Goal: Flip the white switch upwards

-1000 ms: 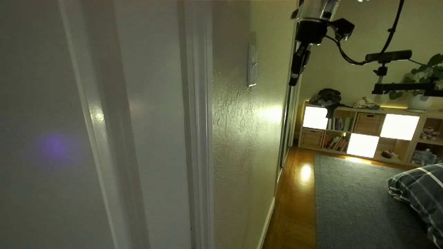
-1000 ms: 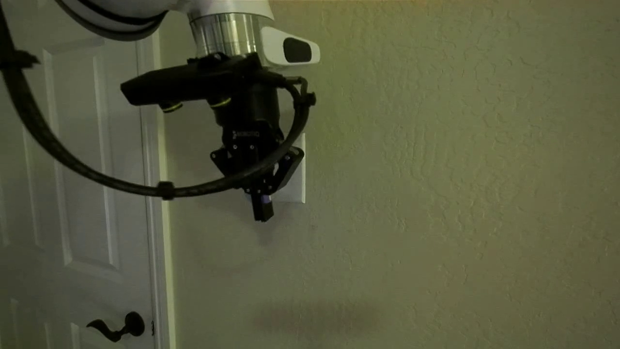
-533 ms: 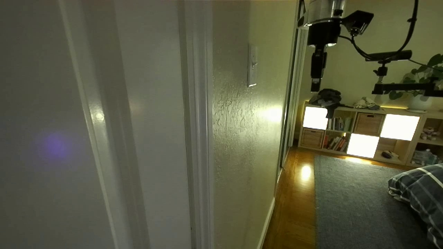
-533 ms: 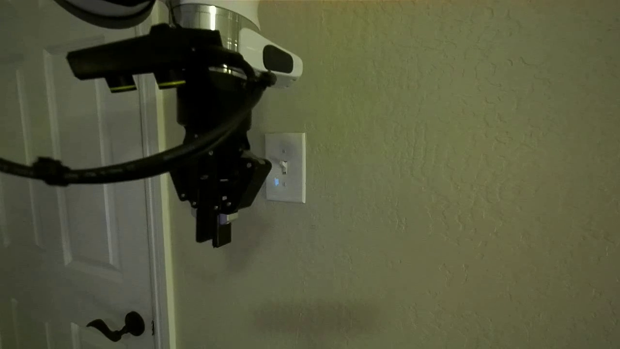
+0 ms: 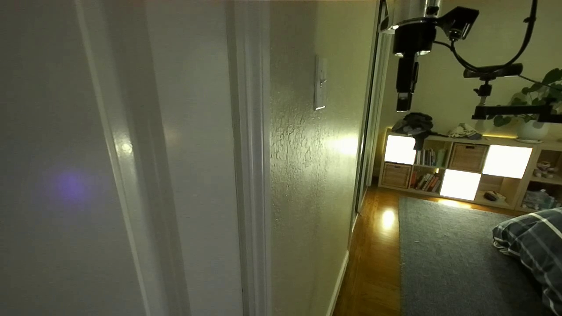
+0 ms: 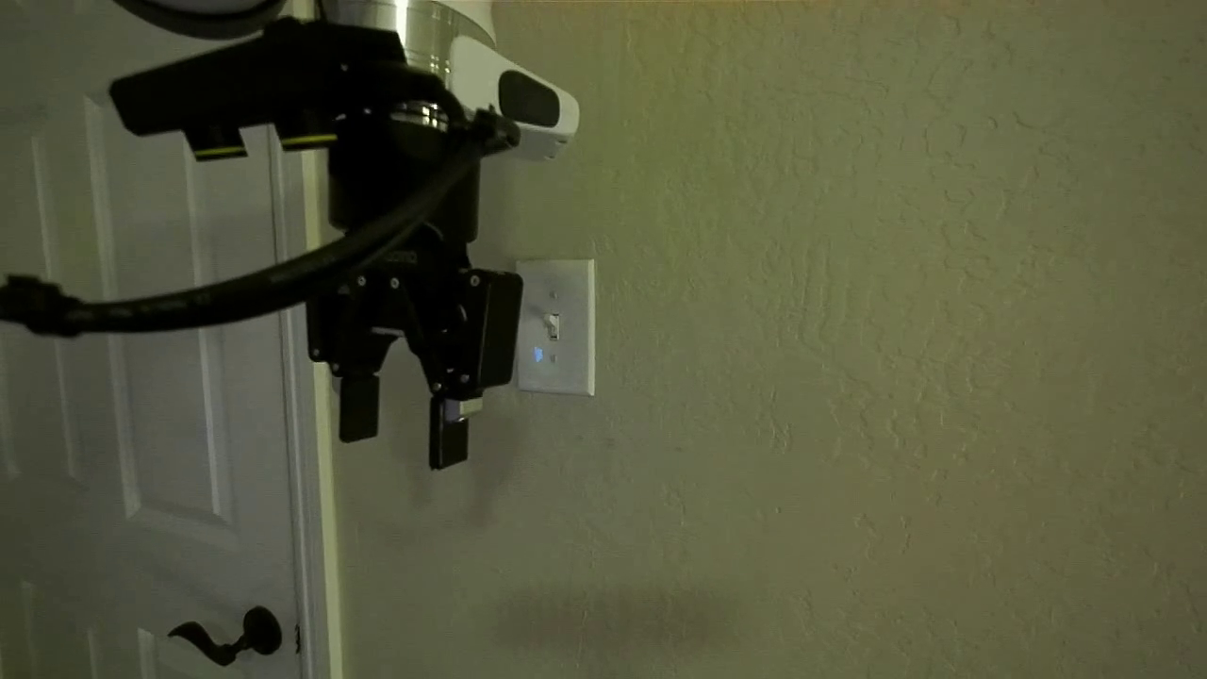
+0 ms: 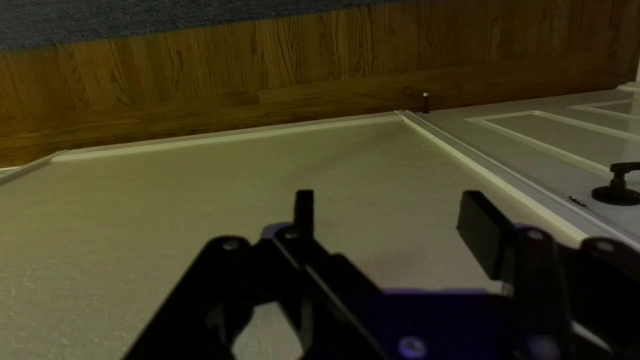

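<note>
The white switch (image 6: 575, 283) is a plate on the wall, fully uncovered in an exterior view. Its small toggle sticks out at mid-height, its nub seeming to sit high in the slot. From the side in an exterior view the white switch (image 5: 320, 83) is a narrow sliver. My gripper (image 6: 404, 453) hangs fingers down, left of the plate and with fingertips lower than it. Seen from the side, the gripper (image 5: 404, 109) is well away from the wall. In the wrist view the gripper (image 7: 385, 210) has its fingers wide apart, nothing between them; the switch is out of that view.
A panelled door with a dark handle (image 6: 259, 630) stands left of the wall (image 6: 849, 377). A black cable (image 6: 236, 292) loops beside the gripper. Farther off are a shelf unit (image 5: 456, 140) with glowing panels, a camera on a mount (image 5: 491, 70) and a bed (image 5: 535, 237).
My gripper has moved away from the wall and to the left of the switch plate, uncovering it. Its fingers, together before, have spread apart. The toggle shows no visible change over the last half second.
</note>
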Robot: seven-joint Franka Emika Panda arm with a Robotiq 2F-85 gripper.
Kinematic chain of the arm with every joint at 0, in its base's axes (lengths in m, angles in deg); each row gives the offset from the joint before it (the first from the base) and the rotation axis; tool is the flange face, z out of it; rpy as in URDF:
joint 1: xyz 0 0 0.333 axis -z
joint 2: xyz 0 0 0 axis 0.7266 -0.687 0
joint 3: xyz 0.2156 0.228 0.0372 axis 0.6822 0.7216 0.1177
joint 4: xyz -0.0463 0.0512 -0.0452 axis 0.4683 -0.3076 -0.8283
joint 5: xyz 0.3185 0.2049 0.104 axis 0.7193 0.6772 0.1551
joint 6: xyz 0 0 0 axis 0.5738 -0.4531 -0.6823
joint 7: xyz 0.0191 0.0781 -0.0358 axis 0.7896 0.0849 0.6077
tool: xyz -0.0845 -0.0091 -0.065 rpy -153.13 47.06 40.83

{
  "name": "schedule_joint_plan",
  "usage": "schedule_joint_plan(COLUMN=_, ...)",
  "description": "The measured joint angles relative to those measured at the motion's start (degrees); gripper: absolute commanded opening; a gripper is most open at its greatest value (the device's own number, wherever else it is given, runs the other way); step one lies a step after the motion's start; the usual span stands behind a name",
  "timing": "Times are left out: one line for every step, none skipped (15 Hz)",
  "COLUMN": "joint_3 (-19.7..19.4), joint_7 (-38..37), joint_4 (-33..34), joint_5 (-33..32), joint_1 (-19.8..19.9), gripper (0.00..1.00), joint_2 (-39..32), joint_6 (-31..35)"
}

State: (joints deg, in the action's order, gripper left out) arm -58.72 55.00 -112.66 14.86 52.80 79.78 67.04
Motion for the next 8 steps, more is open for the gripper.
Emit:
schedule_joint_plan(joint_3=-0.04, joint_7=-0.14, joint_4=-0.16, joint_5=0.01, joint_1=0.00, gripper=1.00, joint_2=0.33, joint_6=0.00)
schedule_joint_plan(joint_3=-0.09, joint_7=-0.27, joint_4=-0.33, joint_5=0.01, joint_1=0.00, gripper=0.95, joint_2=0.65, joint_6=0.00)
schedule_joint_plan(joint_3=-0.12, joint_7=-0.49, joint_4=-0.59, joint_5=0.01, joint_1=0.00, gripper=1.00, joint_2=1.06, joint_6=0.00)
schedule_joint_plan(joint_3=-0.14, joint_7=-0.60, joint_4=-0.88, joint_5=0.01, joint_1=0.00, gripper=1.00, joint_2=1.46, joint_6=0.00)
schedule_joint_plan(joint_3=-0.15, joint_7=-0.65, joint_4=-1.06, joint_5=0.01, joint_1=0.00, gripper=1.00, joint_2=1.71, joint_6=0.00)
schedule_joint_plan(joint_3=-0.16, joint_7=-0.68, joint_4=-1.13, joint_5=0.01, joint_1=0.00, gripper=1.00, joint_2=1.83, joint_6=0.00)
schedule_joint_plan(joint_3=-0.17, joint_7=-0.69, joint_4=-1.18, joint_5=0.01, joint_1=0.00, gripper=1.00, joint_2=1.85, joint_6=0.00)
schedule_joint_plan(joint_3=-0.17, joint_7=-0.70, joint_4=-1.23, joint_5=0.01, joint_1=0.00, gripper=1.00, joint_2=1.85, joint_6=0.00)
